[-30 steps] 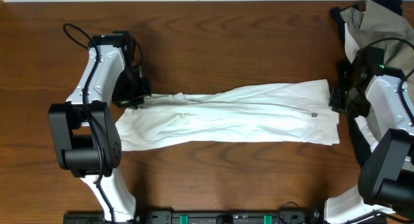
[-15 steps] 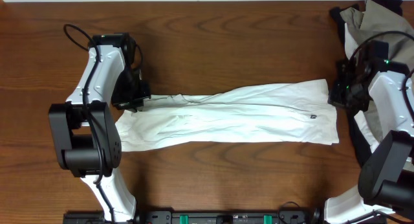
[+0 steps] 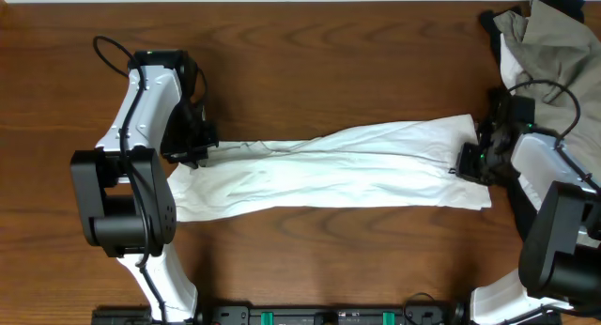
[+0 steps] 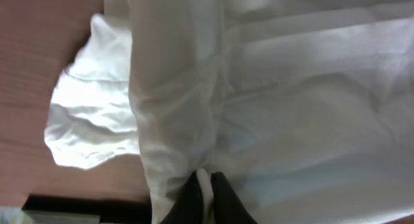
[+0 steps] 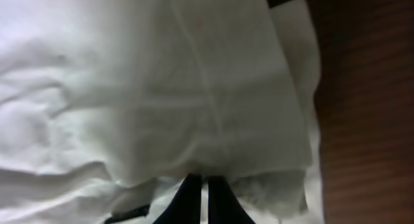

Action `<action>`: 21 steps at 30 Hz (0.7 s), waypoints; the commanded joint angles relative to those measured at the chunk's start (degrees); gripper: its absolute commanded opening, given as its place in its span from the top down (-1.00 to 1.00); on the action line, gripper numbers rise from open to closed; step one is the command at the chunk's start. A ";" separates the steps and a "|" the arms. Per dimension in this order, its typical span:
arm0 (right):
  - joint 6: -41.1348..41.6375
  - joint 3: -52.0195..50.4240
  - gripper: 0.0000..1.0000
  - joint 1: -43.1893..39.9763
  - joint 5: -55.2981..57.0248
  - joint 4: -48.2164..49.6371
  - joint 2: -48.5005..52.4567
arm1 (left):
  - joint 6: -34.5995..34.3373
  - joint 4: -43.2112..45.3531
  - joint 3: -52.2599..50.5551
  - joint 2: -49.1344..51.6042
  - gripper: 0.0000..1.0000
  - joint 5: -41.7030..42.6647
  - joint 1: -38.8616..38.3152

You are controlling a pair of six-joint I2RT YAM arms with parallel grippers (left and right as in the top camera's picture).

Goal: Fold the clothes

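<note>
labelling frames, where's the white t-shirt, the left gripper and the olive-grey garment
white T-shirt (image 3: 347, 170), overhead, middle of cloth
left gripper (image 4: 206, 185), left wrist view, between its fingertips
olive-grey garment (image 3: 554, 41), overhead, upper fold

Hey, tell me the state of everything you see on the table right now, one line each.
white T-shirt: folded into a long band, stretched out, pinched at both ends.
left pincer: shut on the white T-shirt's left end.
right pincer: shut on the white T-shirt's right end.
olive-grey garment: crumpled in a heap, untouched.
black garment: bunched, mostly hidden under the olive-grey garment.
</note>
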 commanded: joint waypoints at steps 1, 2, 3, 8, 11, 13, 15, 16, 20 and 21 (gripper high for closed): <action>0.90 -2.82 0.89 0.22 -0.44 2.10 -0.59 | -0.26 -1.40 -0.26 -0.20 0.87 -0.85 0.33; 0.94 -3.39 0.89 0.22 -0.44 2.69 -0.59 | -0.26 -1.66 -0.28 -0.20 0.86 -0.85 0.33; 0.92 -3.72 0.89 0.22 -0.44 3.02 -0.59 | -0.26 -1.88 -0.28 -0.20 0.84 -0.85 0.33; 0.90 -4.24 0.90 0.20 -0.17 3.48 -0.59 | -0.24 -3.23 -0.28 -0.20 0.66 -0.87 0.33; 0.92 -4.24 0.89 0.20 -0.20 3.58 -0.59 | -0.24 -3.89 -0.28 -0.20 0.56 -0.87 0.33; 0.92 -4.24 0.89 0.20 -0.20 3.65 -0.59 | -0.26 -4.04 -0.33 -0.20 0.56 -0.87 0.33; 0.90 -4.24 0.89 0.20 -0.20 3.63 -0.59 | -0.26 -4.02 -0.61 -0.20 0.56 -0.87 0.33; 0.92 -4.24 0.89 0.20 -0.20 3.63 -0.59 | -0.26 -3.96 -0.83 -0.20 0.56 -0.87 0.33; 0.90 -4.24 0.88 0.20 -0.20 3.63 -0.59 | -0.26 -2.32 -2.54 -0.20 0.57 -0.87 0.33; 0.92 -4.24 0.88 0.20 -0.20 3.63 -0.59 | -0.28 -1.53 -3.10 -0.20 0.63 -0.87 0.33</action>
